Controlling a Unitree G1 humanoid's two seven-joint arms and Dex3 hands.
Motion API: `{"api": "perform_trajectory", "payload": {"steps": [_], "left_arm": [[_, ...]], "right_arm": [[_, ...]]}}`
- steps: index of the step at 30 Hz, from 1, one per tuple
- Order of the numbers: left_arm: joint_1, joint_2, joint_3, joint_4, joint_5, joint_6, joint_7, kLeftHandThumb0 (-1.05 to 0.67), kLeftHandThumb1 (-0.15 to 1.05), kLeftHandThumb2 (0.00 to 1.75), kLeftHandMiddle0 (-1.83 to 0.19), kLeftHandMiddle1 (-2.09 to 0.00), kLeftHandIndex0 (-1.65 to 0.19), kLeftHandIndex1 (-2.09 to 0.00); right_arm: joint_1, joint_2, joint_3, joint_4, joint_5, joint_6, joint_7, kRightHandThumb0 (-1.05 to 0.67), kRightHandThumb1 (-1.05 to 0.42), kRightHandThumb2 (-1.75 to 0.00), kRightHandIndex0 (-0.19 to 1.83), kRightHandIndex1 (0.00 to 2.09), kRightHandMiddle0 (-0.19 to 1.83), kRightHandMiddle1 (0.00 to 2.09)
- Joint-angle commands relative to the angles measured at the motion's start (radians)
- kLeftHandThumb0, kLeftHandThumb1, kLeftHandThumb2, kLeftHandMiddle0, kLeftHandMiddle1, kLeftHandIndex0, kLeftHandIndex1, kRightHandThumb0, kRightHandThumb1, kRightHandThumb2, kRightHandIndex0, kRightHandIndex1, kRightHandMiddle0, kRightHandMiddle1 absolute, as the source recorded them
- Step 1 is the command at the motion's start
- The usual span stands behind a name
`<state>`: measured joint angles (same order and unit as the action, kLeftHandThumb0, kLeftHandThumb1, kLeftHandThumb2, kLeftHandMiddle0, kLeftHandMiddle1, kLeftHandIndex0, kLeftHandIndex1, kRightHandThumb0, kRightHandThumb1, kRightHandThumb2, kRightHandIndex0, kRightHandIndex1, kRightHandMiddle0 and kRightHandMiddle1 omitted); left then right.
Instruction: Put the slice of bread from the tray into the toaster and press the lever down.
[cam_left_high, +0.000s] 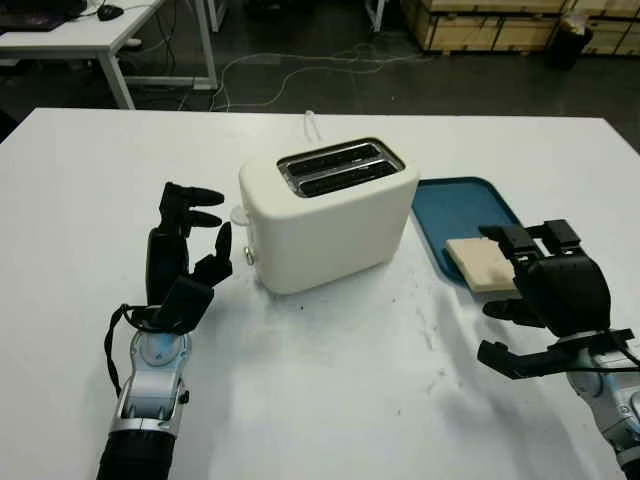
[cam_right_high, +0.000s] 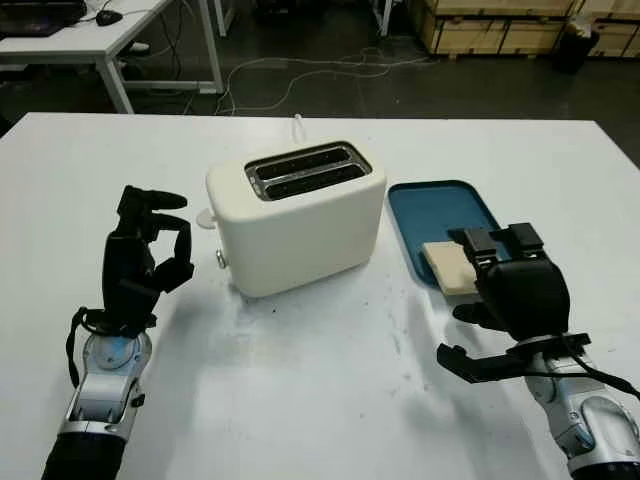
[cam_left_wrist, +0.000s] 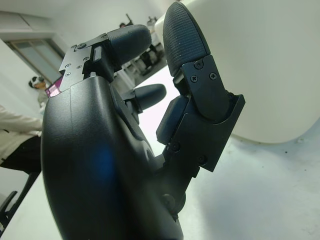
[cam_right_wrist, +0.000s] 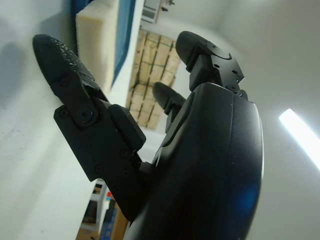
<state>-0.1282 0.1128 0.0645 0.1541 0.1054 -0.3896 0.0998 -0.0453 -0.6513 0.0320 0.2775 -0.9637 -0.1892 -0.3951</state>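
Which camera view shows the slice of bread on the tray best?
The left eye view shows the slice of bread best: it lies on the blue tray, mostly uncovered, with the right hand overlapping its near corner. In the right eye view that hand covers more of it. The right wrist view shows one edge; the left wrist view faces the toaster.

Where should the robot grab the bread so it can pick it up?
Probably by its near edge, fingers above and thumb below, with the right hand coming in level from the side. The bread juts out over the blue tray's near rim, so its underside is free there too.
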Motion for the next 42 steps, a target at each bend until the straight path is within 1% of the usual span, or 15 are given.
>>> {"api": "perform_trajectory", "payload": {"steps": [1,7,12,17,20,23,26,27,28,30,31,33,34,37,42], "left_arm": [[-0.017,0.004,0.002,-0.007,0.003,-0.009,-0.002,-0.75,0.73,0.94,0.0,-1.75,0.0,-1.6],[-0.017,0.004,0.001,-0.007,0.0,-0.01,-0.005,-0.73,0.73,0.96,0.0,-1.75,0.0,-1.6],[-0.019,0.002,0.004,-0.002,-0.004,-0.015,-0.004,-0.74,0.72,0.96,0.0,-1.75,0.0,-1.6],[-0.021,0.006,0.005,0.013,-0.001,-0.032,-0.004,-0.75,0.76,0.9,0.0,-1.75,0.0,-1.59],[-0.019,0.003,0.004,0.003,0.0,-0.021,-0.002,-0.77,0.77,0.88,0.0,-1.75,0.0,-1.6],[-0.016,0.001,0.004,-0.002,-0.009,-0.016,-0.009,-0.75,0.76,0.89,0.0,-1.75,0.0,-1.6],[-0.016,0.002,0.004,-0.004,-0.001,-0.015,-0.004,-0.76,0.76,0.89,0.0,-1.75,0.0,-1.61],[-0.016,0.002,0.003,-0.005,0.001,-0.015,-0.003,-0.75,0.76,0.9,0.0,-1.75,0.0,-1.61],[-0.016,0.002,0.003,-0.007,0.002,-0.013,-0.003,-0.75,0.75,0.91,0.0,-1.75,0.0,-1.61],[-0.014,0.0,0.003,-0.011,0.003,-0.012,-0.003,-0.75,0.75,0.91,0.0,-1.75,0.0,-1.61],[-0.015,0.0,0.003,-0.009,0.0,-0.014,-0.004,-0.76,0.75,0.9,0.0,-1.75,0.0,-1.61],[-0.013,-0.002,0.002,-0.013,-0.002,-0.01,-0.005,-0.76,0.76,0.9,0.0,-1.75,0.0,-1.6],[-0.012,-0.004,0.002,-0.014,-0.005,-0.009,-0.006,-0.76,0.76,0.89,0.0,-1.75,0.0,-1.6],[-0.013,-0.003,0.002,-0.01,-0.01,-0.02,-0.012,-0.75,0.76,0.9,0.0,-1.75,0.0,-1.6],[-0.013,-0.006,0.004,-0.005,-0.015,-0.023,-0.013,-0.76,0.76,0.89,0.0,-1.75,0.0,-1.6]], "right_arm": [[-0.033,-0.018,0.025,0.053,0.005,-0.007,-0.036,-0.61,-0.6,-0.02,0.0,0.99,0.0,0.73],[-0.101,-0.024,0.088,0.22,0.032,-0.049,-0.109,-0.57,-0.62,-0.02,0.0,1.18,0.0,0.87],[-0.14,-0.034,0.134,0.316,0.053,-0.078,-0.142,-0.63,-0.59,-0.01,0.0,1.32,0.0,0.91],[-0.168,-0.043,0.174,0.377,0.061,-0.092,-0.189,-0.65,-0.59,-0.01,0.0,1.4,0.0,0.99],[-0.185,-0.045,0.197,0.418,0.065,-0.102,-0.223,-0.6,-0.62,-0.02,0.0,1.51,0.0,1.13],[-0.206,-0.048,0.228,0.458,0.057,-0.105,-0.256,-0.55,-0.66,-0.06,0.0,1.69,0.0,1.31],[-0.231,-0.047,0.261,0.502,0.051,-0.112,-0.3,-0.52,-0.7,-0.1,0.04,1.74,0.0,1.56],[-0.238,-0.046,0.272,0.513,0.048,-0.11,-0.316,-0.52,-0.74,-0.12,0.17,1.74,0.04,1.65],[-0.243,-0.045,0.28,0.518,0.047,-0.106,-0.328,-0.53,-0.76,-0.16,0.38,1.74,0.17,1.71],[-0.248,-0.044,0.296,0.514,0.041,-0.073,-0.333,-0.56,-0.79,-0.21,0.7,1.74,0.42,1.73],[-0.25,-0.046,0.306,0.511,0.034,-0.057,-0.334,-0.61,-0.81,-0.25,0.98,1.75,0.66,1.74],[-0.252,-0.052,0.323,0.501,0.02,-0.031,-0.337,-0.68,-0.85,-0.29,1.37,1.75,1.06,1.74],[-0.252,-0.055,0.33,0.497,0.015,-0.024,-0.339,-0.73,-0.88,-0.31,1.49,1.75,1.22,1.74],[-0.248,-0.062,0.344,0.484,0.015,-0.01,-0.35,-0.79,-0.92,-0.35,1.56,1.75,1.33,1.75],[-0.246,-0.063,0.358,0.474,0.016,0.015,-0.357,-0.8,-0.92,-0.37,1.57,1.75,1.46,1.75]]}}
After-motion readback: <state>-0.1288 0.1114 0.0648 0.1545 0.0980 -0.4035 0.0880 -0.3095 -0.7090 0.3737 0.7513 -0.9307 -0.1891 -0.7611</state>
